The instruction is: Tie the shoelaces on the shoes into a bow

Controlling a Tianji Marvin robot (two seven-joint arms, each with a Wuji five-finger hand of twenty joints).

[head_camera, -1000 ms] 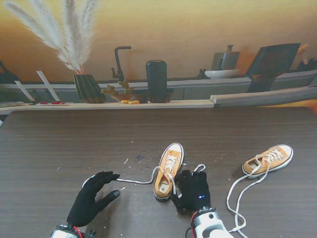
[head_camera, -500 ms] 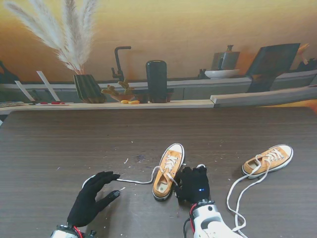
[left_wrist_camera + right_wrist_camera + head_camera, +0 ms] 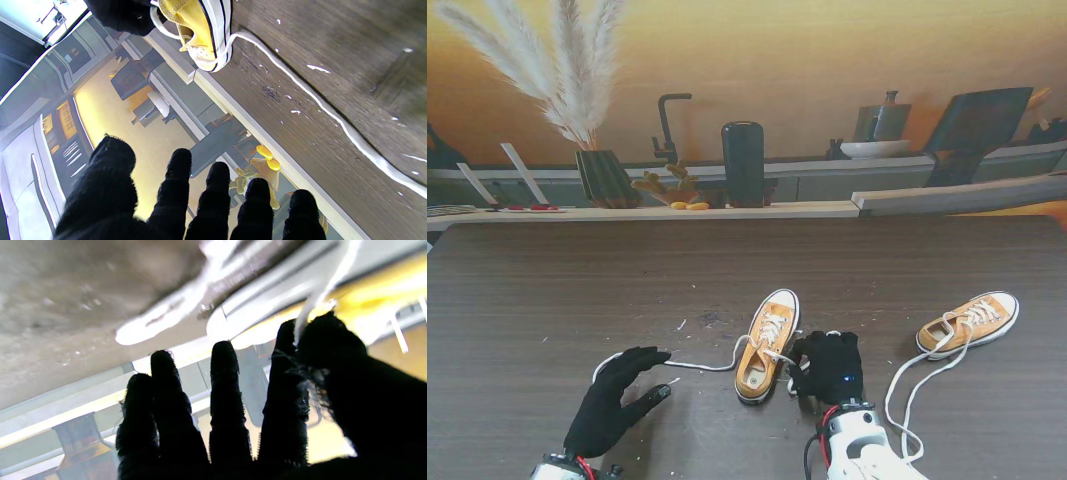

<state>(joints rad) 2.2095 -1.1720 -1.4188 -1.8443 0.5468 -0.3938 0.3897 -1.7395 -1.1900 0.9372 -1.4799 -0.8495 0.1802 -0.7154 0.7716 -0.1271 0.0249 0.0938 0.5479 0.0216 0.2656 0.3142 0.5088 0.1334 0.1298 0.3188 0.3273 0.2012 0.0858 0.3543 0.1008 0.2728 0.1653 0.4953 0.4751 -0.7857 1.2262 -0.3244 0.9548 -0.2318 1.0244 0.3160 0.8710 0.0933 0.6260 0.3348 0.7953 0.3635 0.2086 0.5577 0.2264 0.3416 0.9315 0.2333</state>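
Note:
A yellow sneaker (image 3: 767, 345) lies mid-table, toe pointing away from me. One white lace (image 3: 697, 367) trails from it to the left, ending by my left hand (image 3: 615, 400), which hovers open with fingers spread and nothing in it. The left wrist view shows that lace (image 3: 320, 103) on the wood and the sneaker's side (image 3: 200, 30). My right hand (image 3: 829, 366) sits just right of the sneaker. In the right wrist view its thumb and index finger are pinched on the other lace (image 3: 302, 323). A second yellow sneaker (image 3: 970, 322) lies farther right, untied.
The second sneaker's long laces (image 3: 905, 400) loop toward me beside my right arm. Small white scraps (image 3: 681, 324) dot the dark wooden table (image 3: 577, 290). A back ledge holds a vase of pampas grass (image 3: 605, 176), a black cylinder (image 3: 743, 162) and a tap (image 3: 667, 125).
My right hand has shifted right and a little farther from me, drawing the pinched lace out from the sneaker. The left hand and both sneakers stay put.

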